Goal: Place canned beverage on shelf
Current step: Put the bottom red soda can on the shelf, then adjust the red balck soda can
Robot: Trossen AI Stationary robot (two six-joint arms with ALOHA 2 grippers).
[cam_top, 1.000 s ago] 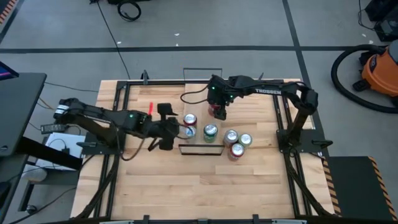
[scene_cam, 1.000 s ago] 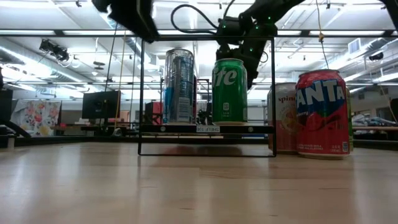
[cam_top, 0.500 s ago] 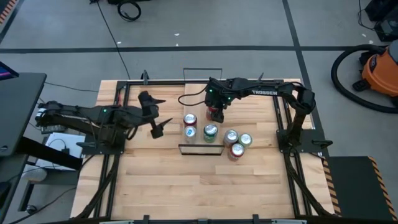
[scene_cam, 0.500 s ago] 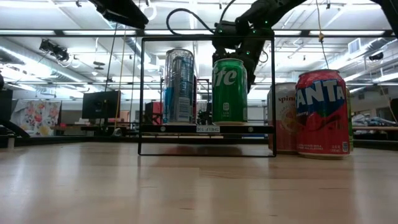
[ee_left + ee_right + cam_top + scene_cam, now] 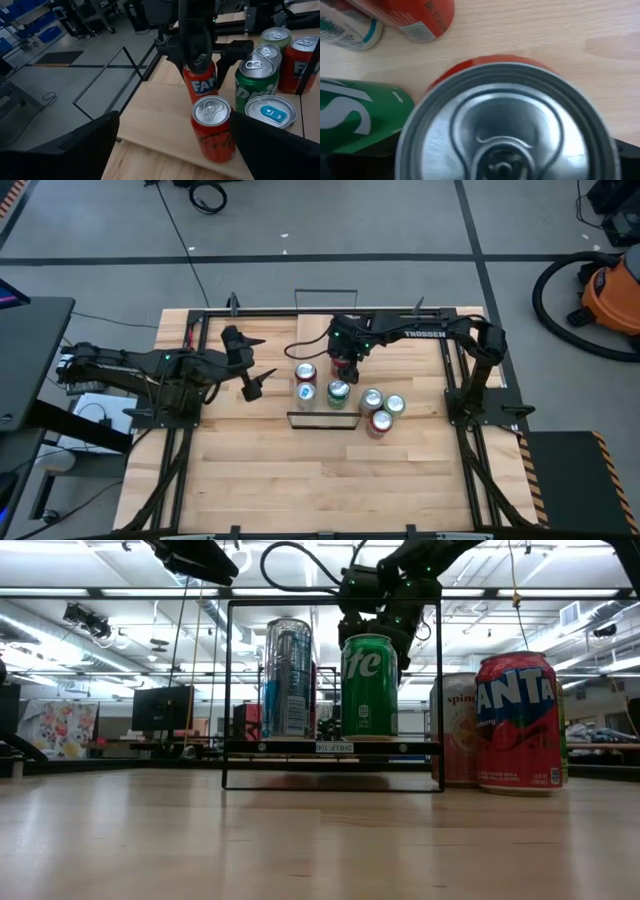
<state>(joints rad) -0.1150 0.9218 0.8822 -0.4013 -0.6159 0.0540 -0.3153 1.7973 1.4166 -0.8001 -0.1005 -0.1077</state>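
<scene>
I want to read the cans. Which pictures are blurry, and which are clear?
In the right wrist view the can top fills the picture, very close and soft. In the low view the red can and green can look sharp, with bright ceiling lights behind.

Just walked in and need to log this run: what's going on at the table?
The right gripper is open around a red Fanta can, just behind the shelf. The shelf already carries a silver-blue can and a green Sprite can. Another red can stands beside the first one. Three more cans wait on the table to the shelf's right. The left gripper hangs open off to the left, holding nothing.
</scene>
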